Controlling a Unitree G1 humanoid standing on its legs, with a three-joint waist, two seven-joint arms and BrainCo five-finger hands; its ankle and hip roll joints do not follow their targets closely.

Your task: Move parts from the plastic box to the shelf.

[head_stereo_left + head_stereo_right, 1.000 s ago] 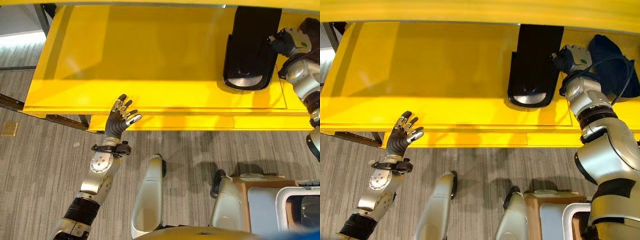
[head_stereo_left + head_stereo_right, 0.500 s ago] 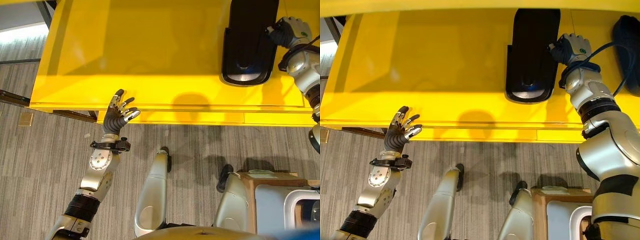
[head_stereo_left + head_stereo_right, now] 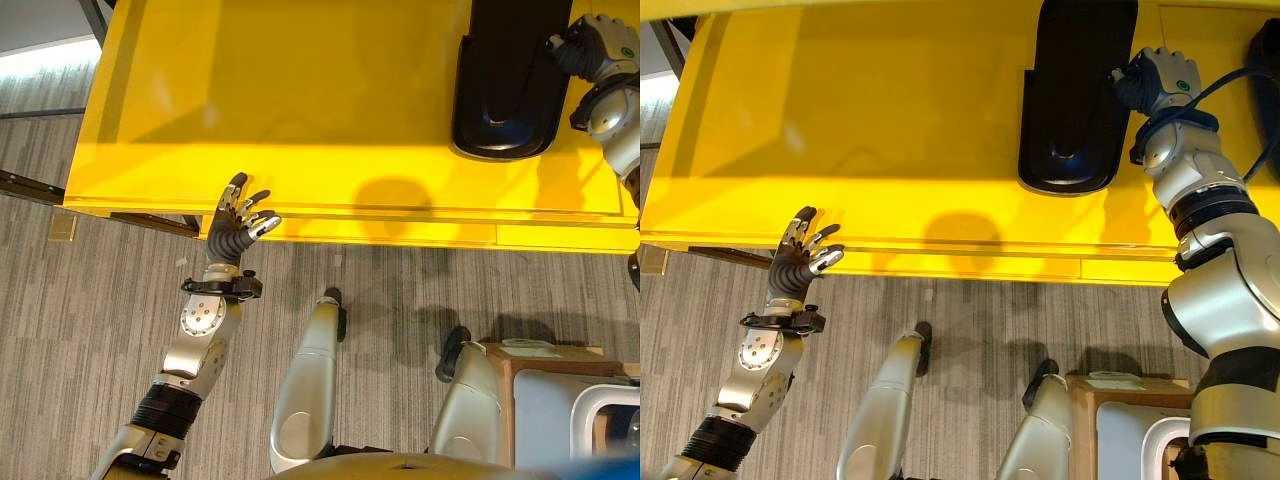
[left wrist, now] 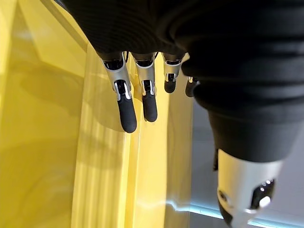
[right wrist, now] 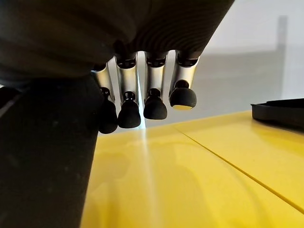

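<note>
A long black moulded part (image 3: 510, 80) lies on the yellow shelf (image 3: 300, 100), its rounded end toward the front edge. My right hand (image 3: 1160, 78) sits at the part's right side, far back on the shelf. Its fingers (image 5: 154, 107) are curled down against the edge of the black part (image 5: 42, 156). My left hand (image 3: 235, 228) is raised in front of the shelf's front edge at the left, fingers (image 4: 126, 109) straight and spread, holding nothing.
A second dark part (image 3: 1268, 50) lies on the shelf at the far right. A white plastic box (image 3: 600, 420) on a brown stand (image 3: 530, 360) sits on the floor at the lower right. Grey carpet lies before the shelf.
The camera has shifted. The black part has slid a little deeper onto the shelf with my right hand beside it. The left hand keeps its pose.
</note>
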